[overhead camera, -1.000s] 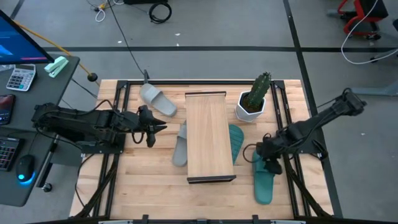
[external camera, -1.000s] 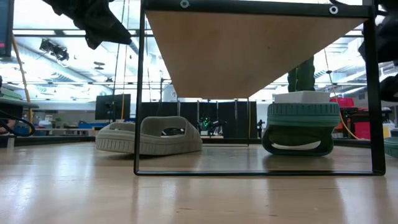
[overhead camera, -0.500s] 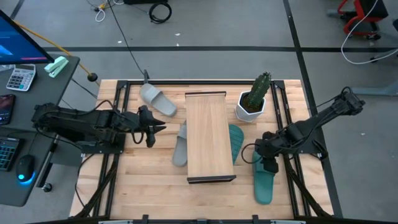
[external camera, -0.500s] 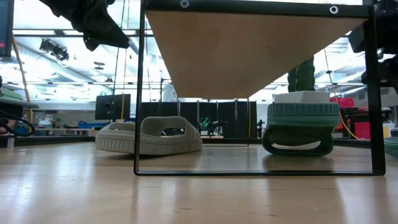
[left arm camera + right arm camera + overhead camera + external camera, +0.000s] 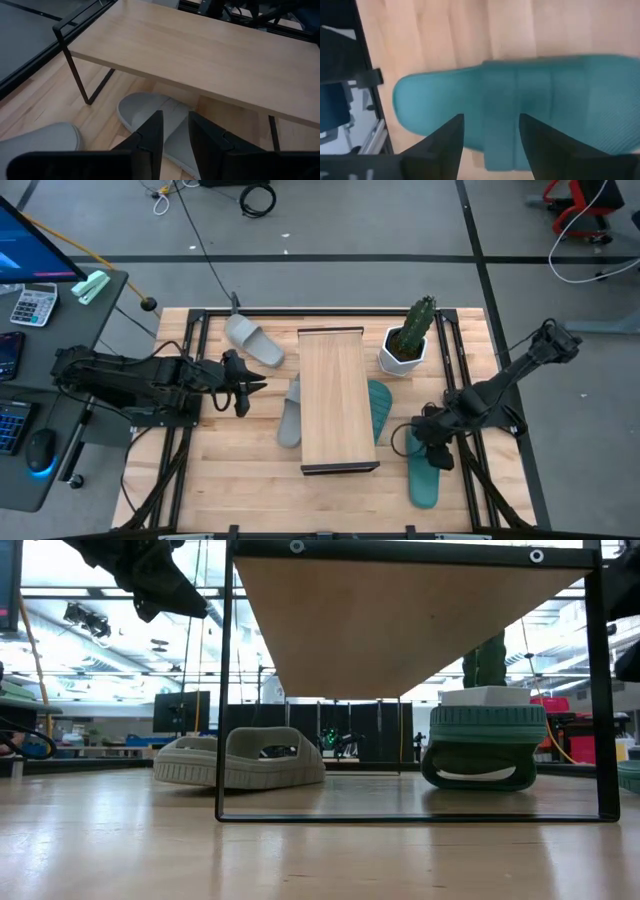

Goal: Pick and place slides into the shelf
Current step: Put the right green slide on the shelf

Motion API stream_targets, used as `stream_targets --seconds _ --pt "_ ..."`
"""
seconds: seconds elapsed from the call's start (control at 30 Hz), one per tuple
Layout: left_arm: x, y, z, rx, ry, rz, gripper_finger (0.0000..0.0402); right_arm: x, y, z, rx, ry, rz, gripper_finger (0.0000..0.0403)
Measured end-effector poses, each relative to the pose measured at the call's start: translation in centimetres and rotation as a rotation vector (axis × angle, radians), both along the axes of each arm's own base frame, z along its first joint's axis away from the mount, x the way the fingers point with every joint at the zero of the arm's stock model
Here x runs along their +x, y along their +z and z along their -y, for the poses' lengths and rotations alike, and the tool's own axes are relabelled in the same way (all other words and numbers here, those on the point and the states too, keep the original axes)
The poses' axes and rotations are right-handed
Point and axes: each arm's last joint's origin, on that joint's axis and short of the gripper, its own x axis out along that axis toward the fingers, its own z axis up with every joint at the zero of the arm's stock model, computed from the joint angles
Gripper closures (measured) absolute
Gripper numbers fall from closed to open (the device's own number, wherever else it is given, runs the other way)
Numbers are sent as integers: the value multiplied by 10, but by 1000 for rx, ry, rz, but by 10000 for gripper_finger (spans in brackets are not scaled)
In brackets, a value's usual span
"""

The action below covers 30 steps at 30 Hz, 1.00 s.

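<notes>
The right claw point(image 5: 438, 452), fingers spread, hangs over the teal rubbery slide point(image 5: 424, 475) near the bench's right front corner. It should straddle the broad strap squarely before closing. The left claw point(image 5: 247, 383), slightly parted, waits near the low wood-topped shelf point(image 5: 337, 395).

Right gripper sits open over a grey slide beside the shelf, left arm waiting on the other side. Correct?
Not quite: the slide under the open right gripper is teal, not grey, as the right wrist view shows. The rest holds: it lies beside the shelf, and the left gripper waits on the other side.
</notes>
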Motion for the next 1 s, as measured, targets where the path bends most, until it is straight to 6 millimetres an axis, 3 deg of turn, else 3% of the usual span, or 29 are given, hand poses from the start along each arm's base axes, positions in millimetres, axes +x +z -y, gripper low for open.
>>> stream_targets --seconds 0.17,0.7,1.0 --pt "0 0 0 14 -8 -4 305 -6 -1 -6 -51 10 14 208" --pt "0 0 0 24 -7 -6 301 -20 -7 10 -302 -143 -89 223" --pt "0 0 0 24 -7 -6 303 -10 -6 12 -281 -128 -13 225"
